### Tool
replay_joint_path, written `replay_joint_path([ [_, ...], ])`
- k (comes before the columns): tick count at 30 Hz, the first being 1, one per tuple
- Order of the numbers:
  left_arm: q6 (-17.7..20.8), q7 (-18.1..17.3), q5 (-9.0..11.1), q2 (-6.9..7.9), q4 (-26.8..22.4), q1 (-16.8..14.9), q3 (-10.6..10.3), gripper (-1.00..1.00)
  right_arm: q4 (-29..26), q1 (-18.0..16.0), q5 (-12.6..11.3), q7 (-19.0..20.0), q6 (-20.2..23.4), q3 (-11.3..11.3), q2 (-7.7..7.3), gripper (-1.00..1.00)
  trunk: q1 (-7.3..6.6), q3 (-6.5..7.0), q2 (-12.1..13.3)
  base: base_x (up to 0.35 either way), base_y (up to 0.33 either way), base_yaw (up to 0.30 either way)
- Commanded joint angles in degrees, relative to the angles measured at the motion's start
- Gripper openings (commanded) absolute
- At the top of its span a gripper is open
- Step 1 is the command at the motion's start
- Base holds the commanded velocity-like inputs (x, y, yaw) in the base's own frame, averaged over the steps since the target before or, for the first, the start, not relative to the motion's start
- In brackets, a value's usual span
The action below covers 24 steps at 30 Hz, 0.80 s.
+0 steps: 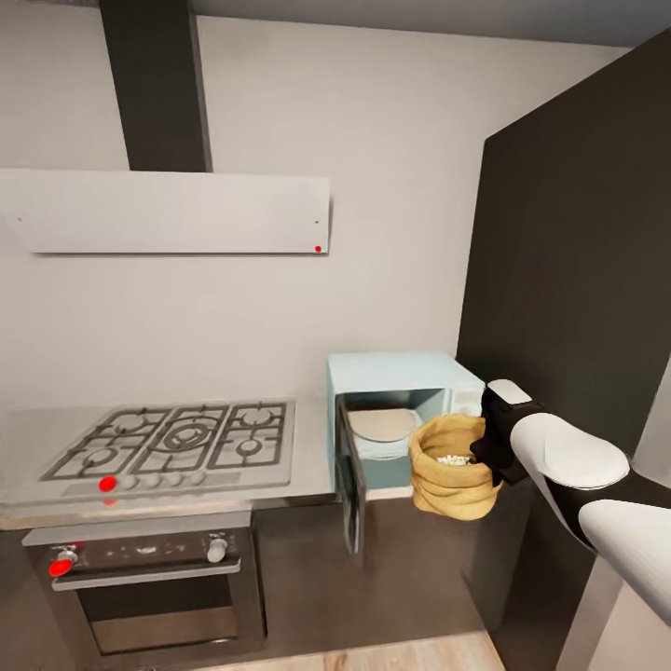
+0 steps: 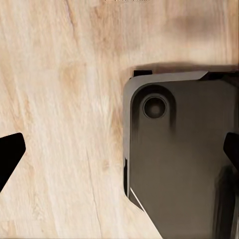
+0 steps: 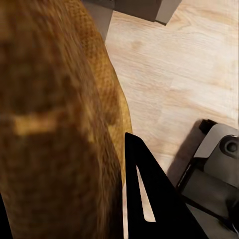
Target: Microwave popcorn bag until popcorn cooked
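The popcorn bag [image 1: 451, 466], upright with pale popcorn [image 1: 454, 459] showing inside its rolled rim, is hanging in the air just in front of the microwave [image 1: 396, 373], whose door [image 1: 350, 485] is standing open beside the hob [image 1: 177, 438] on the table [image 1: 312, 471]. The right gripper [image 1: 486, 447] is clamping the bag's side; the right wrist view is showing the bag's weave [image 3: 55, 124] against one dark finger [image 3: 149, 199], above the wooden floor [image 3: 189, 64]. The left gripper [image 2: 119, 154] is hanging wide open over the floor and the robot's dark base [image 2: 179, 159], holding nothing.
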Motion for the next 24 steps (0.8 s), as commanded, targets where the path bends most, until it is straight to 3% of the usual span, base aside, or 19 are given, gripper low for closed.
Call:
replay_joint_path([
  [1, -0.20, -0.01, -0.03, 0.01, 0.01, -0.02, -0.03, 1.00, -0.05, 0.02, -0.62, -0.24, 0.49, 0.44, -0.03, -1.00, 0.03, -0.01, -0.03, 0.102, -0.202, 0.224],
  [7, -0.24, -0.01, -0.03, -0.17, 0.01, -0.01, -0.03, 1.00, -0.03, 0.02, -0.62, -0.24, 0.54, 0.44, -0.03, -1.00, 0.03, -0.01, -0.03, 0.017, -0.047, 0.194],
  [16, -0.25, -0.01, -0.03, -0.10, 0.01, 0.07, -0.03, 1.00, 0.01, 0.02, -0.62, -0.23, 0.53, 0.44, -0.03, -1.00, 0.03, -0.01, -0.03, 0.037, -0.240, 0.118],
  [24, -0.25, -0.01, -0.03, -0.08, 0.01, 0.02, -0.03, 1.00, 0.02, 0.02, -0.62, -0.25, 0.49, 0.44, -0.03, -1.00, 0.03, -0.01, -0.03, 0.001, -0.017, 0.249],
])
